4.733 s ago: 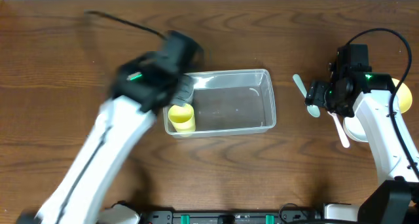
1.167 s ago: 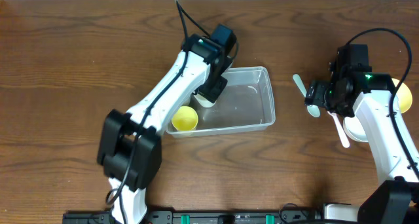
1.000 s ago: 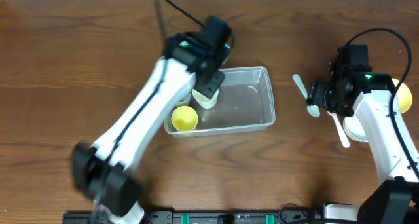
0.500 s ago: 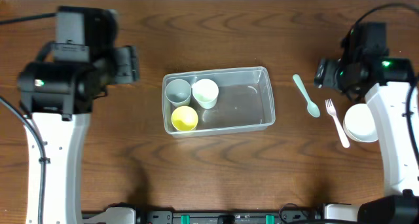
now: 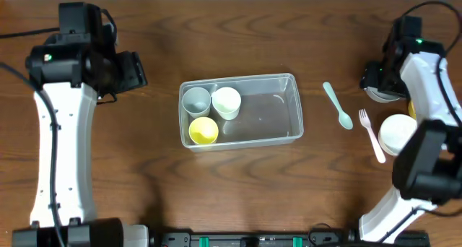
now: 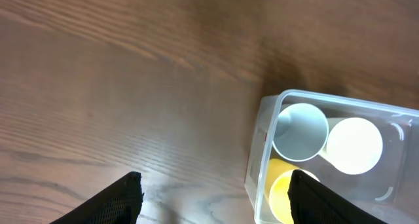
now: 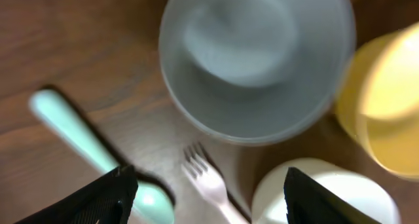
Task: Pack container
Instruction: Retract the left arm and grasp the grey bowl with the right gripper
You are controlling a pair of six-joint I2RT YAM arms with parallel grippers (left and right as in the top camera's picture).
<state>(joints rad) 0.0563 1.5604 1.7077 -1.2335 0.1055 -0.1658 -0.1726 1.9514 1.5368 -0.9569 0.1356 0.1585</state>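
Observation:
The clear plastic container [image 5: 278, 110] sits mid-table and holds a grey cup [image 5: 195, 100], a white cup [image 5: 226, 101] and a yellow cup [image 5: 203, 131] at its left end. The left wrist view shows the container [image 6: 260, 152] with the same cups. My left gripper [image 6: 213, 201] is open and empty, over bare table left of the container. My right gripper [image 7: 206, 194] is open and empty, above a grey bowl [image 7: 252, 60], a white fork [image 7: 209, 178] and a mint spoon [image 7: 91, 149].
Right of the container lie the mint spoon [image 5: 337, 105] and white fork [image 5: 372, 135]. A white bowl [image 5: 398, 133], a grey bowl [image 5: 379, 94] and a yellow bowl [image 7: 386, 112] stand at the right edge, under the right arm.
The left arm put a white cup into the container beside the grey one, then pulled back to the far left. The right arm lowered slightly and moved toward the bowls at the right.

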